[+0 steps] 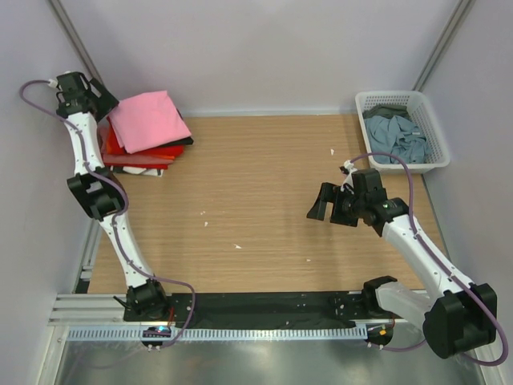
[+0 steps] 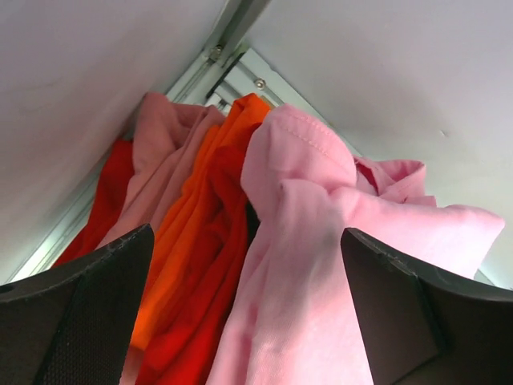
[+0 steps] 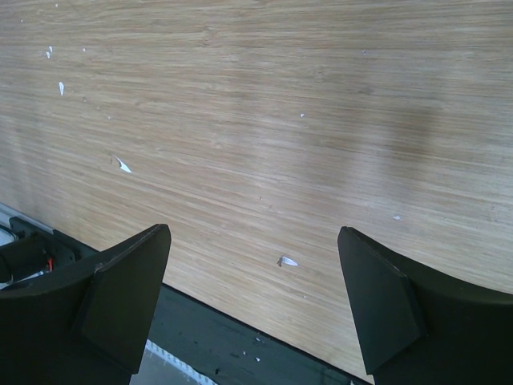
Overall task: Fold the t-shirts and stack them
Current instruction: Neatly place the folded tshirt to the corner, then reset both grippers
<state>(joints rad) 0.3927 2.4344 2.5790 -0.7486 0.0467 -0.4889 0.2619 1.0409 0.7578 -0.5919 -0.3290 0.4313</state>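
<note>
A folded bright pink t-shirt (image 1: pixel 148 120) tops a stack at the far left corner, over a black one (image 1: pixel 183 142) and a red one (image 1: pixel 140 156). My left gripper (image 1: pixel 104 103) is open at the stack's left edge, against the wall. In the left wrist view its jaws (image 2: pixel 248 309) stand wide apart around the pink cloth (image 2: pixel 321 265), with orange (image 2: pixel 200 208) and red (image 2: pixel 108 192) folds beside it. My right gripper (image 1: pixel 327 208) is open and empty above the bare table, its jaws (image 3: pixel 252 297) wide apart. A grey-blue shirt (image 1: pixel 397 138) and a dark olive one (image 1: pixel 389 112) lie in the basket.
The white lattice basket (image 1: pixel 393 96) stands at the far right corner. Walls close in on the left, back and right. Small white specks (image 3: pixel 286 261) dot the wooden table (image 1: pixel 256 176). A black strip (image 1: pixel 264 305) runs along the near edge.
</note>
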